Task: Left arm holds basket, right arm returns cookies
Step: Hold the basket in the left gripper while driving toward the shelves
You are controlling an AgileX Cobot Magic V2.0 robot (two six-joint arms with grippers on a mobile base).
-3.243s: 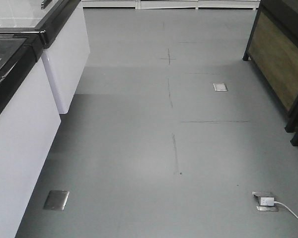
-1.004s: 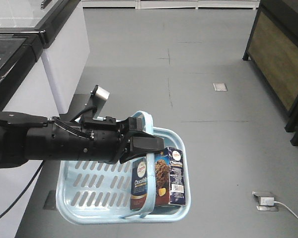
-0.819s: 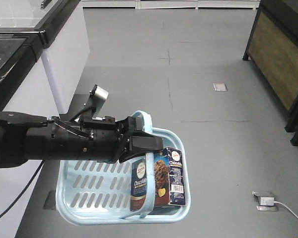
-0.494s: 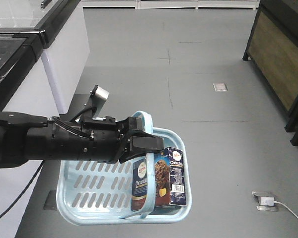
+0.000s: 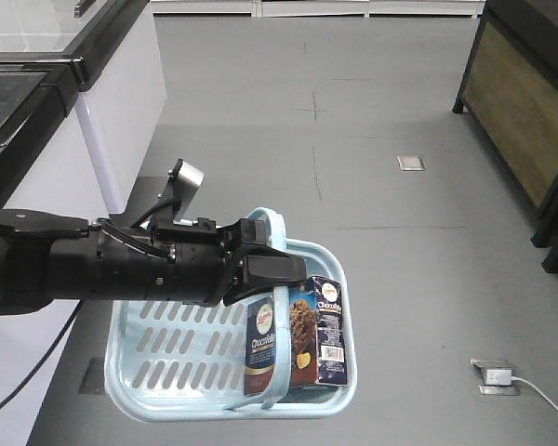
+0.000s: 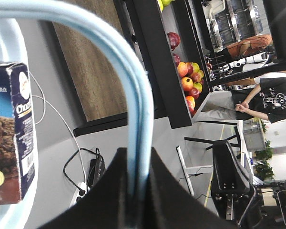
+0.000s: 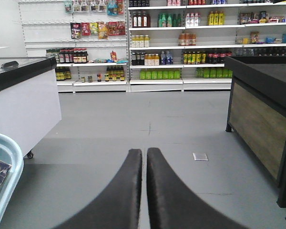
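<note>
The light blue basket point(image 5: 172, 348) hangs in the air from its hoop handle point(image 5: 281, 325). My left gripper point(image 5: 274, 269) is shut on that handle, and the left wrist view shows the handle point(image 6: 133, 86) pinched between the black fingers point(image 6: 105, 191). The cookies point(image 5: 302, 334), a dark navy box, stand upright in the basket's right end; the box point(image 6: 9, 138) also appears in the left wrist view. My right gripper point(image 7: 144, 151) is shut on nothing, pointing down the aisle; the basket rim point(image 7: 5, 167) sits at its left. The right arm is out of the front view.
White freezer cabinets point(image 5: 65, 139) with black rims line the left. A dark wooden display stand point(image 5: 525, 111) is on the right, holding fruit point(image 6: 190, 81). Stocked shelves point(image 7: 171, 43) close the aisle's far end. Floor sockets point(image 5: 491, 373) and a white cable lie at lower right.
Over three seconds my left arm brought the basket with the cookies into the front view. In the last second the basket has barely swayed; the view shifted slightly.
</note>
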